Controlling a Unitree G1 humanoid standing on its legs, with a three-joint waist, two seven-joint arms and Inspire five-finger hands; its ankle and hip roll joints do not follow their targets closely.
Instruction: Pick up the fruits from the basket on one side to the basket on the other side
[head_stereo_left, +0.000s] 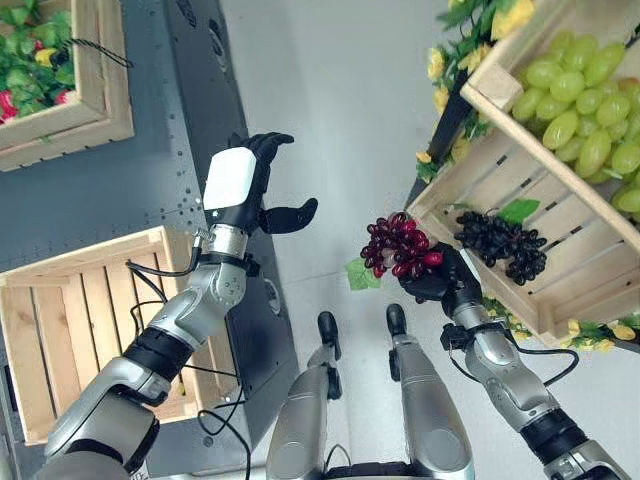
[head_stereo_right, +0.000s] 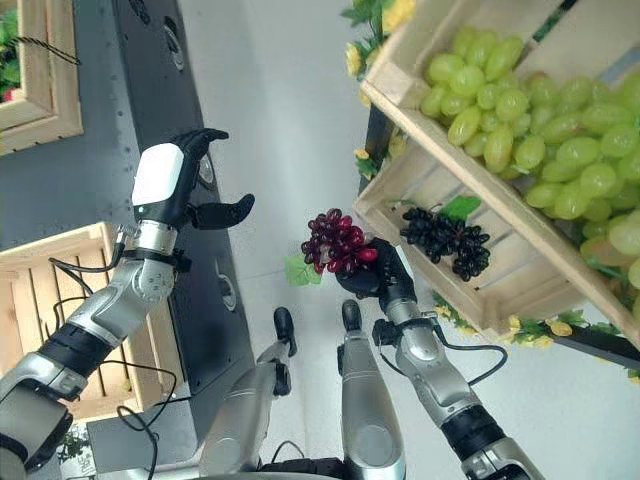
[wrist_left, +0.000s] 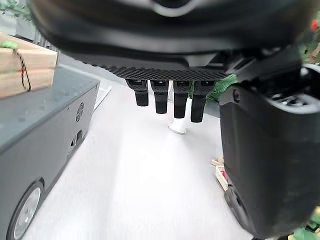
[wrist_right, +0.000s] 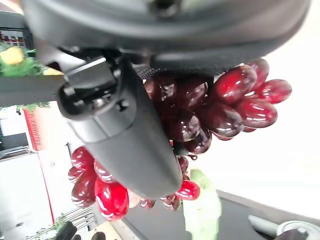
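Note:
My right hand (head_stereo_left: 442, 283) is shut on a bunch of red grapes (head_stereo_left: 398, 246) with a green leaf, held in the air just left of the lower wooden crate (head_stereo_left: 435, 196) on the right. In the right wrist view the thumb (wrist_right: 125, 135) wraps across the red grapes (wrist_right: 225, 107). A bunch of black grapes (head_stereo_left: 503, 246) lies inside that crate. Green grapes (head_stereo_left: 580, 110) fill the crate above it. My left hand (head_stereo_left: 250, 185) hangs open in mid-air, over the floor just beyond the empty wooden crate (head_stereo_left: 90, 310) on the left, and its fingers (wrist_left: 167, 97) hold nothing.
A grey cabinet (head_stereo_left: 150, 150) carries the left crate. Another wooden crate with greenery and flowers (head_stereo_left: 45, 75) sits at the upper left. Yellow flowers and leaves (head_stereo_left: 455, 60) trim the right-hand crates. Pale floor (head_stereo_left: 340, 120) lies between the two sides.

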